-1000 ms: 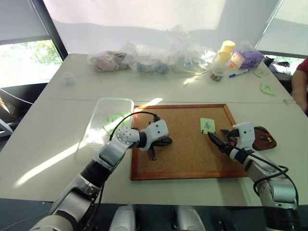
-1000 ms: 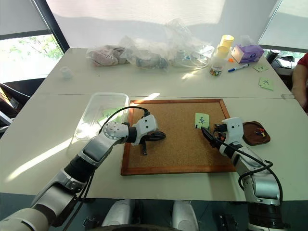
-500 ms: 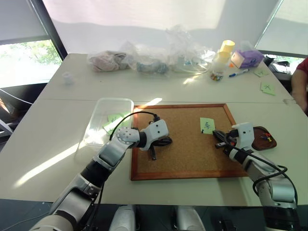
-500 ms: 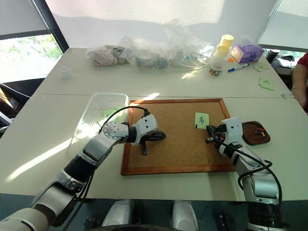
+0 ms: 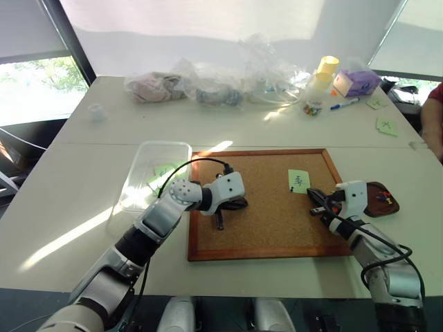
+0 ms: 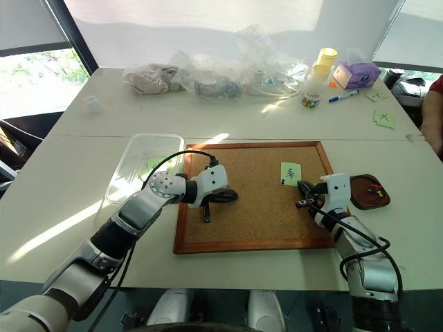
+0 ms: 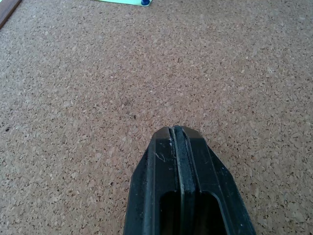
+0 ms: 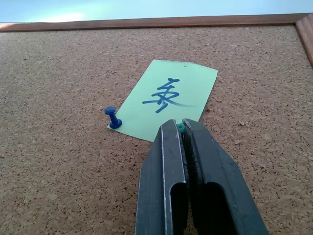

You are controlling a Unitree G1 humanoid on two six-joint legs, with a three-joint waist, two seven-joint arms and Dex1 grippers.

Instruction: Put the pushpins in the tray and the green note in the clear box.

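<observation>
Right hand [image 8: 182,128] pinches, seemingly, green pushpin [image 8: 180,128] at note [image 8: 166,98].

The green pin [image 8: 180,128] at the note's [image 8: 168,99] 6 o'clock corner is mostly hidden between the right gripper's [image 8: 179,128] closed fingers. Pins [image 5: 385,198] in the tray [image 5: 377,204] are too small to count.

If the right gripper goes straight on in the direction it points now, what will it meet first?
Most likely the green note on the corkboard. The right gripper is shut on a green pushpin at the note's near edge, so the paper lies directly ahead. The blue pushpin stands off to one side, apparently outside that line.
</observation>
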